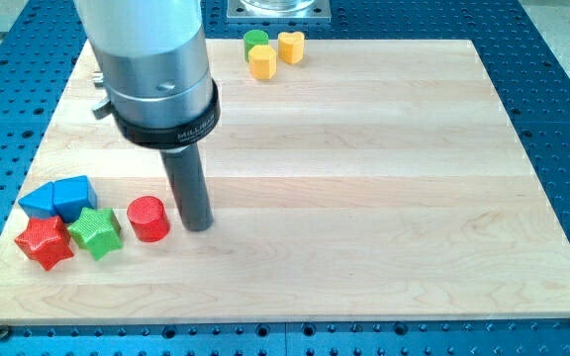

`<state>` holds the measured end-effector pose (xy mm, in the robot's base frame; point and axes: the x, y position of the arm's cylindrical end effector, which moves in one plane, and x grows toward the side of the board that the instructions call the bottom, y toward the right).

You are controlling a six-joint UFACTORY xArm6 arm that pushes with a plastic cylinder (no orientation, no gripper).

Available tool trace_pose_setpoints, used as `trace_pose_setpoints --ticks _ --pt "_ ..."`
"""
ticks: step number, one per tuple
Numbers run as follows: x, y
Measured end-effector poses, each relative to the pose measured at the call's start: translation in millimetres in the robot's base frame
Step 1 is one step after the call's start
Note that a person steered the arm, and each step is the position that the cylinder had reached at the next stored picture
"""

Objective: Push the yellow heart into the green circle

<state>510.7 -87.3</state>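
Pale wooden board [364, 178] filled most of the frame, lying on a blue perforated table [562, 89] that showed along the right, left and bottom edges; we stood over its left half as a grey cylindrical arm body [151, 59] with a black collar, ending in a straight dark rod; our tool was a plain rod with nothing to spread, press together or pinch, and it held no block. Our tip [197, 225] rested in the lower left of the frame, just to the right of the red cylinder [148, 219]; whether the two touched we could not tell.

At the top centre of the frame the yellow heart [291, 45] sat just right of the green circle [256, 41], the pair appearing to touch or nearly so; a second yellow block [262, 61], its shape hard to make out, lay just below the green circle and against it; all three were well apart from our tip.

In the lower left corner of the frame a blue block [74, 196] and another blue block [36, 202] sat side by side; below them lay the red star [45, 242] and, to its right, the green star [95, 232], close beside the red cylinder.
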Motion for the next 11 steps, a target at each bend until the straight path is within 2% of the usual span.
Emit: trace_pose_setpoints --ticks 2,3,4,6,8,11 --pt "-129 89" --pt "-184 157" --pt "-231 188" --pt "-296 184" --pt "-306 92" --pt "-272 -14"
